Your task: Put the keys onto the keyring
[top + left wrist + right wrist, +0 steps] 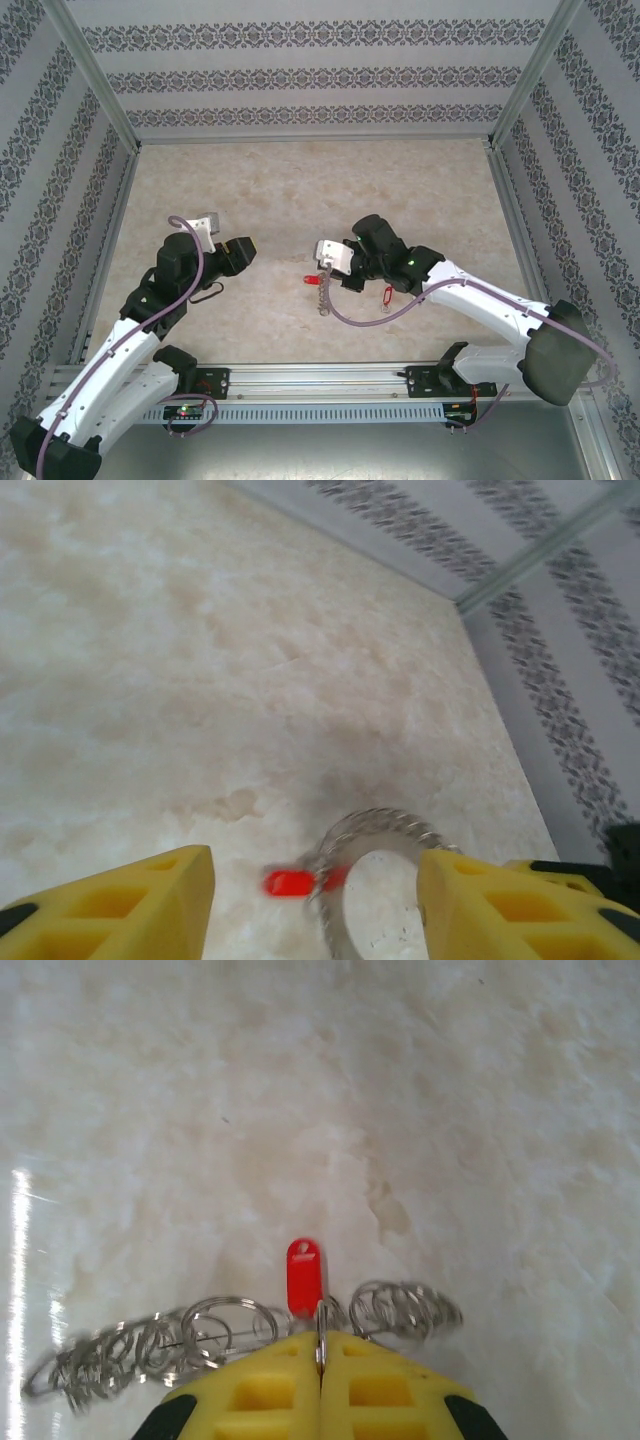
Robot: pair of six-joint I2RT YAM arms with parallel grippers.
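1. Closest to the near edge, a second red piece (385, 296), probably another key, is lying just beside my right forearm.
2. I am pinching the keyring (215, 1328) in my right gripper (320, 1350). The fingers are pressing together with the ring's rim caught between them, and its wire loops are fanning out to either side of the tips. The ring is sitting about midway between the left and right edges of the table (300, 180), somewhat nearer the near edge than the far one. I cannot tell whether it is touching the surface.
3. A red key (304, 1272) is sticking out just beyond those tips, touching the ring. I cannot tell whether it is threaded on a loop or merely leaning there.
4. My left gripper (315, 868) is facing the ring from the left-edge side. It is partly open and holding nothing, with ring and key framed between its fingers and apart from both.
5. As I judge it, I am presenting the ring so the red key can be worked onto a loop. The next move is calling for the left gripper to close in and nip the key's tiny head squarely while the right is gripping the ring steady. A slight miss could knock the key away.
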